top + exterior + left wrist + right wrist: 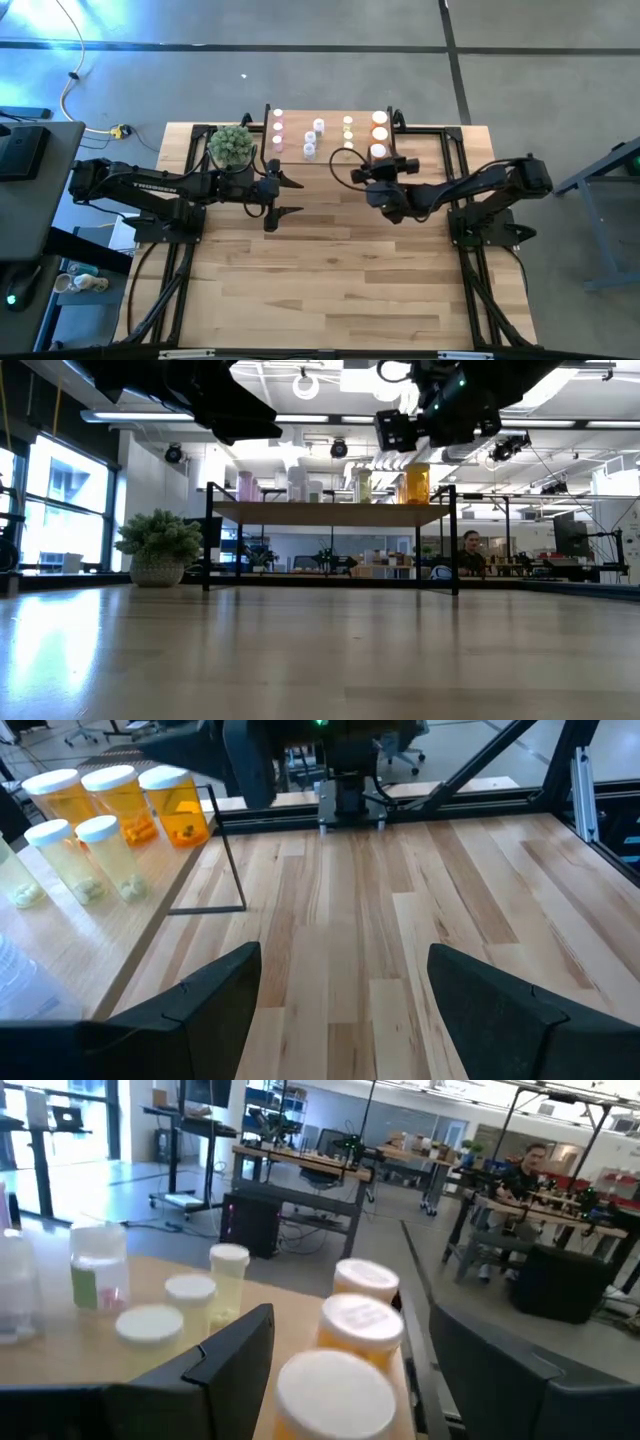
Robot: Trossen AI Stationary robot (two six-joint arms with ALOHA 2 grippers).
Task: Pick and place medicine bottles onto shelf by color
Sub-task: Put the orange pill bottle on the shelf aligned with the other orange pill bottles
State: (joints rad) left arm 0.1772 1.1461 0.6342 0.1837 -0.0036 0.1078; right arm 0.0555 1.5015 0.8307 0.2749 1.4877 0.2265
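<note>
Above the light wooden shelf (330, 135), right gripper (372, 172) jaws open; left gripper (290, 196) open over the bare table. Risk: toppling orange white-capped bottles (345, 1350) on descent.

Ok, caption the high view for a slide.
Bottles sorted by color on the shelf; both arms hover beside it.

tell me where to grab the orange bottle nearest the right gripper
Grip the nearest orange bottle around its body just under the white cap, coming from above on the open table side. It stands upright at the shelf edge, with other orange bottles packed behind it.
</note>
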